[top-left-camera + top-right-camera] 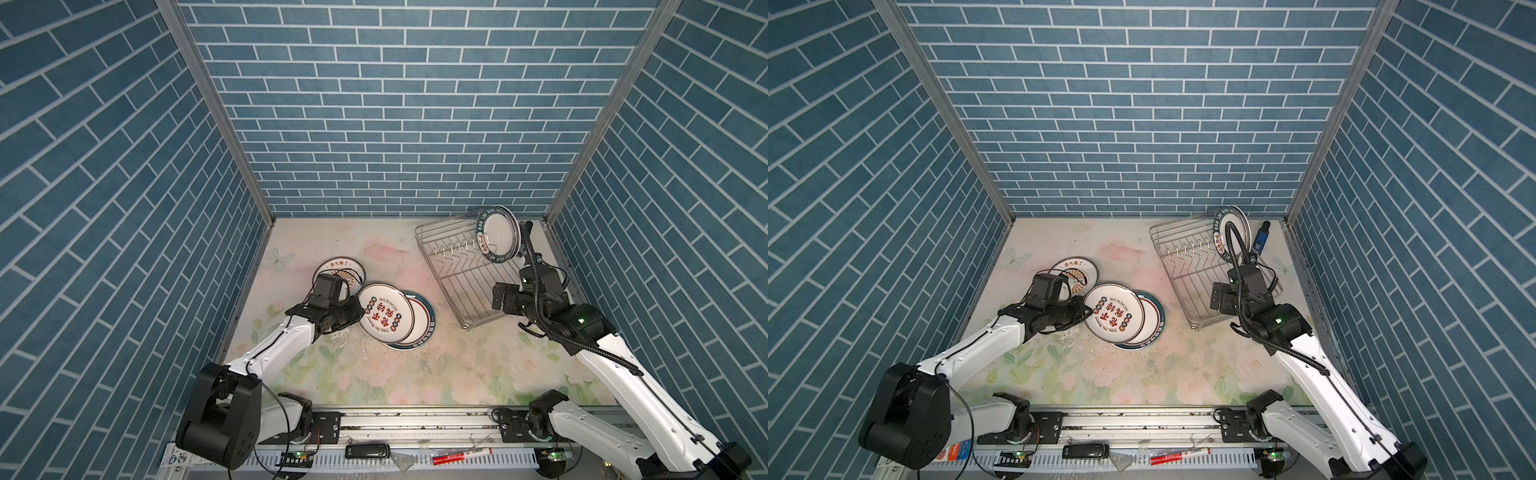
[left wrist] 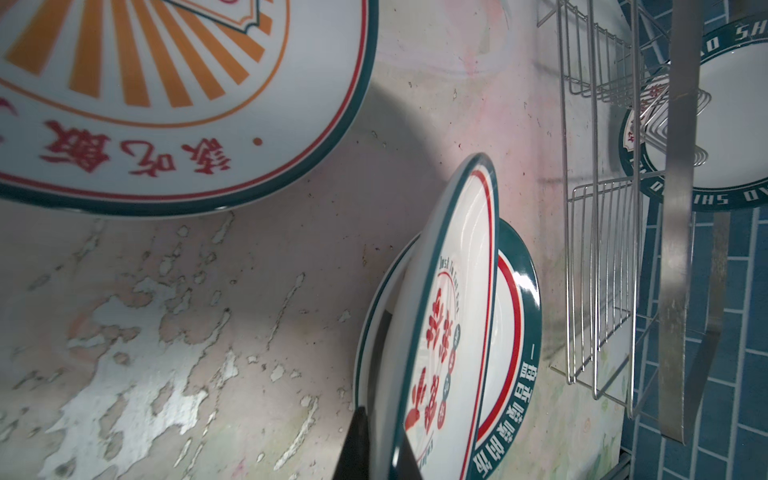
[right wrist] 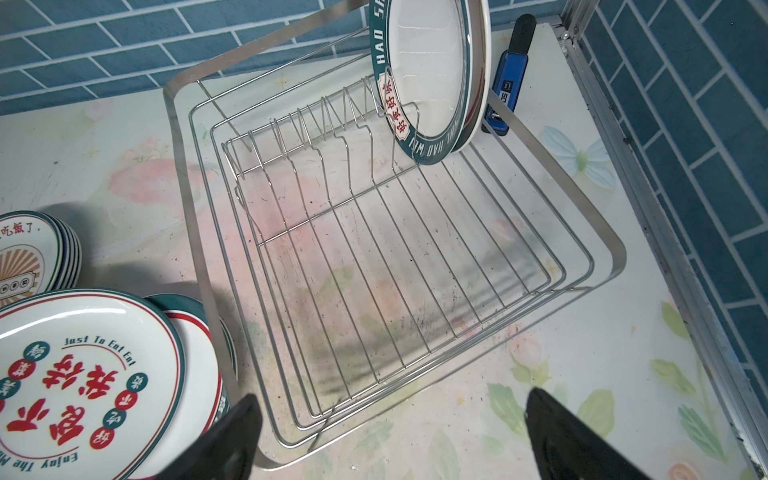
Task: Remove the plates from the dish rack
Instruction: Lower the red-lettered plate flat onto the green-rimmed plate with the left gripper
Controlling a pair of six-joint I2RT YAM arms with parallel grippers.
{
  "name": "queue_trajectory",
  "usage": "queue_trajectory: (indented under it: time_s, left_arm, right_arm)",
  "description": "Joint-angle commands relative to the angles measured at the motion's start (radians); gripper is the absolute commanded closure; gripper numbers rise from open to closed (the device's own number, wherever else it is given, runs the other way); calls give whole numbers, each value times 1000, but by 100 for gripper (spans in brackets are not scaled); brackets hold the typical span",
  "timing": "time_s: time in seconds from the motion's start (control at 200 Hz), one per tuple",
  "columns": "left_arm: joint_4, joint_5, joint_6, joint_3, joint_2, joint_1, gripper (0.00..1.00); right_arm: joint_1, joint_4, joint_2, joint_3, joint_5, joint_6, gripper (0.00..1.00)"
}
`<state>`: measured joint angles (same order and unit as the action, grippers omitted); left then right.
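Note:
The silver wire dish rack (image 1: 465,282) (image 1: 1187,282) (image 3: 374,257) stands at the back right. Teal-banded plates (image 1: 498,235) (image 1: 1221,217) (image 3: 428,62) stand upright at its far end; the other prongs are bare. My left gripper (image 1: 358,312) (image 1: 1088,309) (image 2: 380,453) is shut on the rim of a red-character plate (image 1: 384,311) (image 1: 1113,313) (image 2: 449,291) (image 3: 83,374). It is tilted over a teal-banded plate (image 1: 422,328) (image 2: 519,332) lying flat. My right gripper (image 1: 500,297) (image 1: 1219,297) (image 3: 395,440) hangs open over the rack's near corner, holding nothing.
A stack of sunburst plates (image 1: 340,268) (image 2: 166,83) (image 3: 25,257) lies left of the held plate. A blue and black tool (image 1: 1261,239) (image 3: 509,83) stands behind the rack near the right wall. Blue brick walls close three sides. A red marker (image 1: 461,456) lies on the front rail.

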<state>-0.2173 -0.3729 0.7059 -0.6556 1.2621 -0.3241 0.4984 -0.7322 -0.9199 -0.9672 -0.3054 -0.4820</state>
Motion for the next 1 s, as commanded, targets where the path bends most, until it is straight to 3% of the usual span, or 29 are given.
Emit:
queue_trajectory:
  time_s: [0.0,0.27,0.65,0.995]
  left_arm:
    - [56,-12,6,9,27,-22,93]
    - [71,-14,12,13,77,-46,81]
    - [82,-29,-2,4,147,-53,74]
    - [-4,32,-48,-67,186,-85,61]
  right_arm:
    - [-10,-3,15,30,34,2,1]
    - [-26,-19,-23,25,59,-1,1]
    - [-34,-4,-36,29,97,6,1]
    - [-41,2,-46,31,112,28,1]
